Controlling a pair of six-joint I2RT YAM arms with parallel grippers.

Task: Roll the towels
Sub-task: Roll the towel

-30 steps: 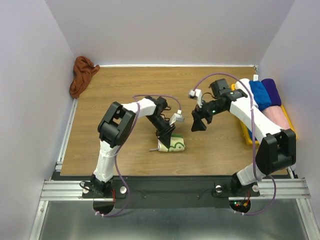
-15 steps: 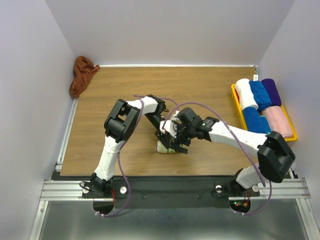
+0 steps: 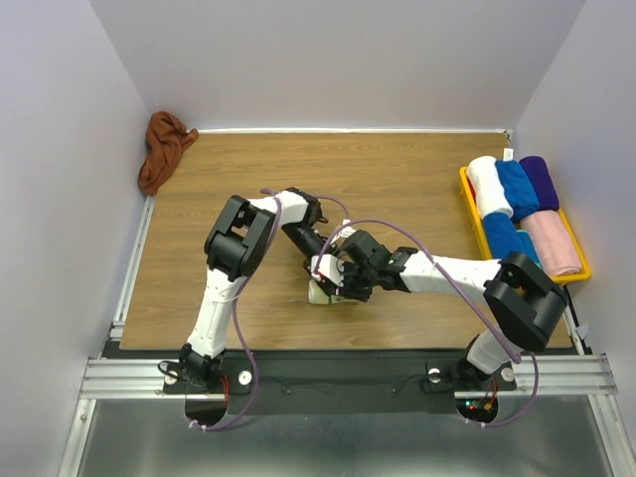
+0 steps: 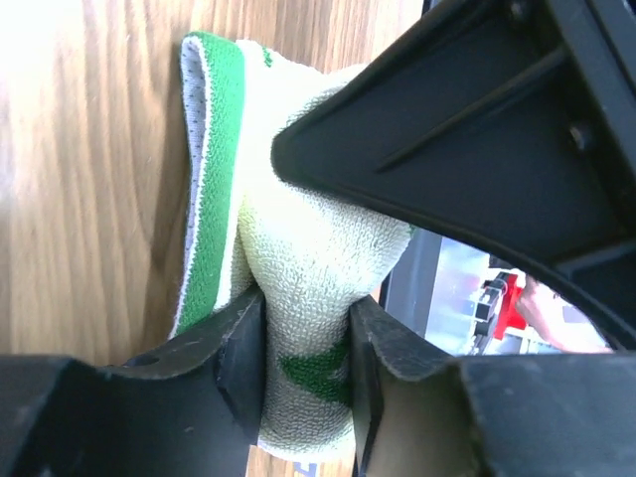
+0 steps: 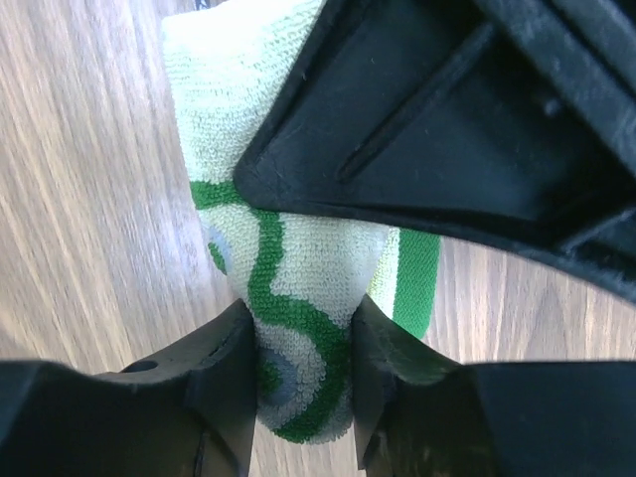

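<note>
Far left corner of counter point(image 3: 417, 169): rust-brown towel point(image 3: 164, 149), a crumpled heap, no arm near it. Middle, toward near edge: cream towel point(image 3: 320, 294), part bundled. Your left end effector point(image 4: 306, 348) pinches its folds; your right end effector point(image 5: 298, 358) likewise, from the opposite side. Cloth looks soft, light, limp. Grip thick folded edges, not single layers.

The centre towel point(image 3: 326, 292) lies on the worktop point(image 3: 397, 169), toward its near edge and midway between the sides. The left gripper point(image 3: 320, 270) meets it from behind and the right gripper point(image 3: 344, 284) from the right, each with its jaws either side of a fold. The corner towel point(image 3: 164, 149) sits at the far left corner. A tray point(image 3: 465, 177) at the right edge holds rolled towels point(image 3: 517, 209) side by side
</note>
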